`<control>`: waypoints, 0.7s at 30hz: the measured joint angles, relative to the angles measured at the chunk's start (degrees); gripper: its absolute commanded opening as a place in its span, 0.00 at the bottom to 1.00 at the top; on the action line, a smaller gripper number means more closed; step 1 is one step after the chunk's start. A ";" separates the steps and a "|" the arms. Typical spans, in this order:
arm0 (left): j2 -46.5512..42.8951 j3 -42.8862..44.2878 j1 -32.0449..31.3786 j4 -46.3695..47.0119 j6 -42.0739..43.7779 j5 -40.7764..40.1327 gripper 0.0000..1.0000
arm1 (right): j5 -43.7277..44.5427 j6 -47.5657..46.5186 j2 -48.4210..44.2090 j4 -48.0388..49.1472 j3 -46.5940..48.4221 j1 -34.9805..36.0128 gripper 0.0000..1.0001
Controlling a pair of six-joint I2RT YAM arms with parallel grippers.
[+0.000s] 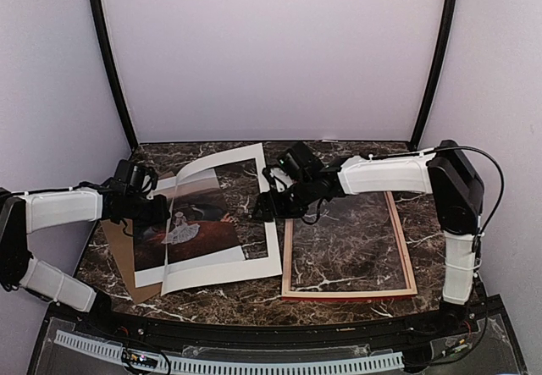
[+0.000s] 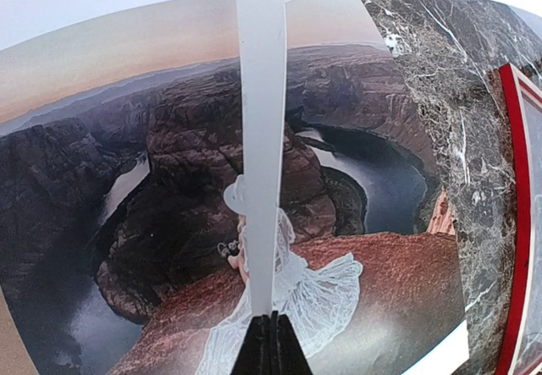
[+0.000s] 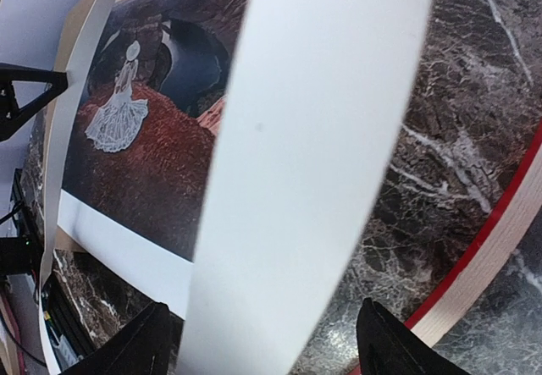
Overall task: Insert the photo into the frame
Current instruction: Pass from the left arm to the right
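Left hand (image 2: pixel 271 324) pinches mat (image 2: pixel 258 138) — bowed, photo (image 2: pixel 373 282) beneath

Soft, even light fills the top view, and the pale walls carry a faint violet cast. The arms throw only weak, fuzzy shadows on the dark marble table (image 1: pixel 254 307). Both wrist views bow straight lines near their borders. In the right wrist view the white mat (image 3: pixel 305 163) sits close to the lens, blurred and nearly blown out, while the photo (image 3: pixel 152 159) behind it is sharper. The left wrist view is crisp at centre and softer toward its corners.
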 measured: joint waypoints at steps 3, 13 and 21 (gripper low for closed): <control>0.00 0.00 -0.31 0.00 -0.26 -0.24 0.00 | -2.69 0.94 -0.02 1.40 -0.85 -0.15 0.74; 0.35 0.00 -2.21 0.09 -0.90 -1.49 0.00 | -8.79 3.76 -0.52 6.82 -1.11 -1.44 0.64; 1.07 0.00 -3.02 0.09 -0.90 -2.45 0.00 | -11.85 5.99 -2.93 9.92 -2.91 -2.05 0.39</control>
